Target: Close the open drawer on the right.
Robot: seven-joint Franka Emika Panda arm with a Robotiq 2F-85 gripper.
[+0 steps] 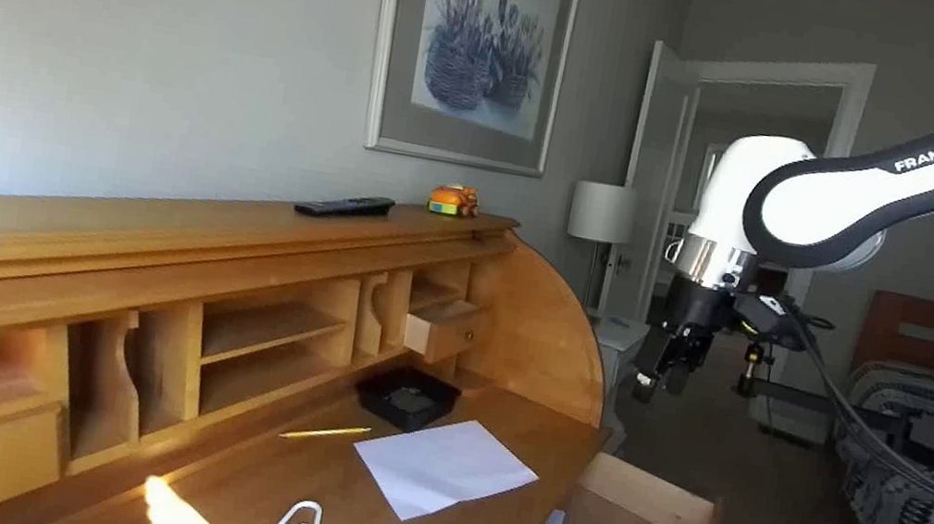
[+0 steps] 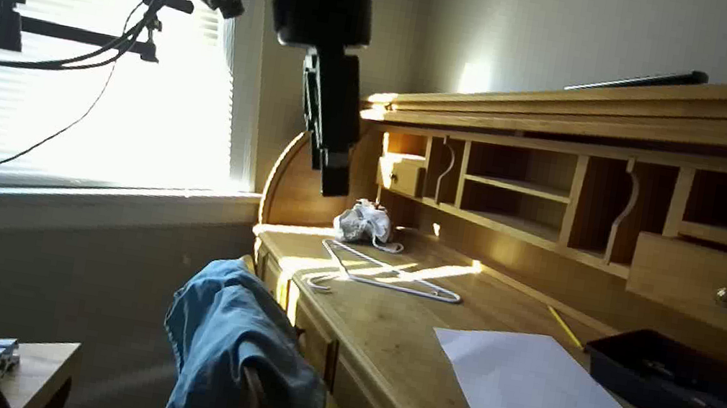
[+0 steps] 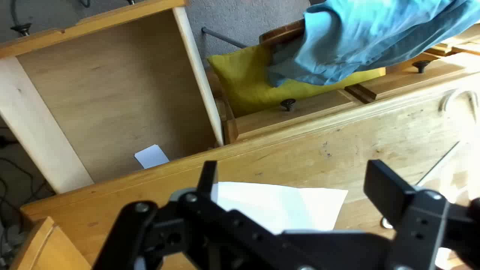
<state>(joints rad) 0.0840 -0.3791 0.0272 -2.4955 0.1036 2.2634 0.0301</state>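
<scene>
We see the black two-fingered gripper (image 3: 293, 178) hanging higher than the honey-coloured wooden desk (image 3: 322, 167), its fingers (image 3: 384, 185) spread wide apart in the wrist view. We find the boxy, pale tan wooden drawer (image 3: 112, 93) pulled out from the desk's front, a small white rectangular card (image 3: 152, 156) lying inside it

In the wrist view, the drawer (image 3: 112, 90) is cut off at left and the paper (image 3: 287, 204) partly hidden by the fingers (image 3: 207, 178). What the tray (image 2: 646, 402) holds cannot be told.
</scene>
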